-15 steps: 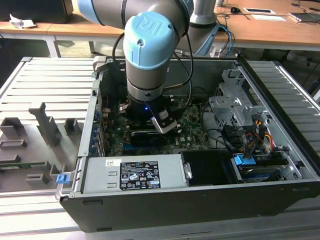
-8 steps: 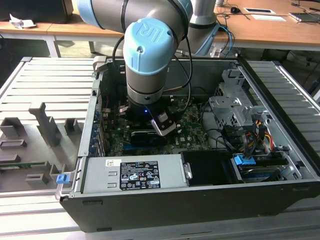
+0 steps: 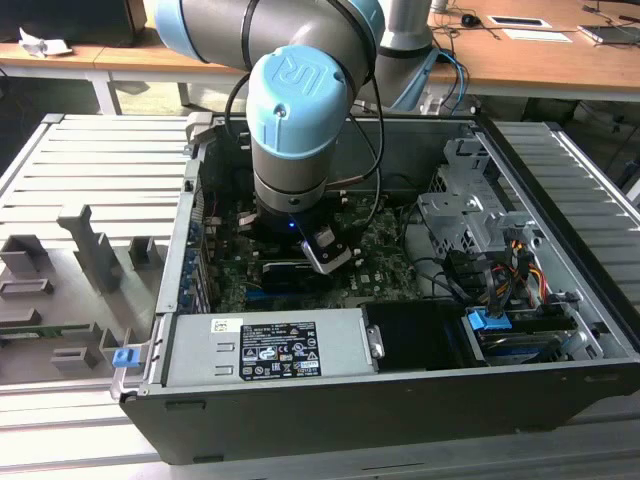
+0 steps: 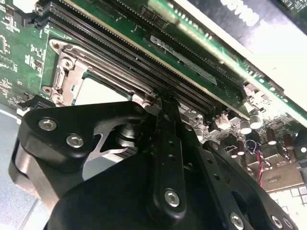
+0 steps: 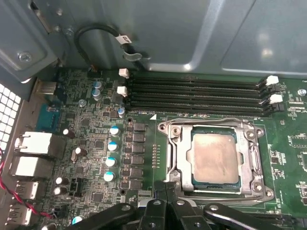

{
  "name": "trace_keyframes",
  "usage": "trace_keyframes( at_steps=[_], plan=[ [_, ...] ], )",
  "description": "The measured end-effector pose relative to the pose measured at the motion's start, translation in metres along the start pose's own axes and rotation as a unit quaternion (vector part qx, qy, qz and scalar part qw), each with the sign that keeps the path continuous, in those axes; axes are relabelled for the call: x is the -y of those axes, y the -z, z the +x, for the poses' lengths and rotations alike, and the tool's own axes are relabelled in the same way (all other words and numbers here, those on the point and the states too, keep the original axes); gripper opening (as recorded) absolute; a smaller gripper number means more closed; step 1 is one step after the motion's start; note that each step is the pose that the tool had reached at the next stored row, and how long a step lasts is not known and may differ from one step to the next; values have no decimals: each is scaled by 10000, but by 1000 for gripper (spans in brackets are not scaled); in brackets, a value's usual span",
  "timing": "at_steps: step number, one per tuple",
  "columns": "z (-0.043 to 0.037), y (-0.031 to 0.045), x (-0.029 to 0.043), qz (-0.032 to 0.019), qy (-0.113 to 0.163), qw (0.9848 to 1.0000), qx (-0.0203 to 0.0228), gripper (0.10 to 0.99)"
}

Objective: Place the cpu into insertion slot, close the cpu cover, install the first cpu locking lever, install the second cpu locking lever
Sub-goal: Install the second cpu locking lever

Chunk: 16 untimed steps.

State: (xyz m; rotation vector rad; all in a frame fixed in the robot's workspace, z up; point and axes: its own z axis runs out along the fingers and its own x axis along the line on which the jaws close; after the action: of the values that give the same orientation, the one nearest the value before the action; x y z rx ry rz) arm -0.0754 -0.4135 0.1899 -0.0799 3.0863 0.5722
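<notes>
The cpu (image 5: pixel 216 158), a pale silvery square, lies flat in the insertion slot (image 5: pixel 214 184) on the green board. The cpu cover (image 5: pixel 181 153), a grey metal frame, lies down around it, with the chip showing through its window. A thin wire lever (image 5: pixel 206 120) lies flat along the socket's edge beside the memory slots. My gripper (image 5: pixel 165 188) is shut, its black fingertips together at the socket's rim, with nothing seen between them. The second wrist view shows the cpu (image 4: pixel 98 91) and cover (image 4: pixel 64 72) just past my gripper's linkage. In the exterior view my gripper (image 3: pixel 325 252) is low inside the computer case.
Long black memory slots (image 5: pixel 196 93) run beside the socket. Capacitors (image 5: pixel 113 143) and rear ports (image 5: pixel 31 153) stand on the board. The case (image 3: pixel 400 400) holds a power supply (image 3: pixel 270 348), a drive cage (image 3: pixel 470 215) and cables. A grey foam tray (image 3: pixel 70 290) lies at the exterior view's left.
</notes>
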Motion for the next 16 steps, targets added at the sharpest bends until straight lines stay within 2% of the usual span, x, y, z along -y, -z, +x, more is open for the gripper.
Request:
trace_keyframes(
  at_steps=[2,16],
  plan=[
    [25,4,-3,-3,-1,10000,-1,106],
    [23,170,-71,-6,-1,10000,0,106]
  ],
)
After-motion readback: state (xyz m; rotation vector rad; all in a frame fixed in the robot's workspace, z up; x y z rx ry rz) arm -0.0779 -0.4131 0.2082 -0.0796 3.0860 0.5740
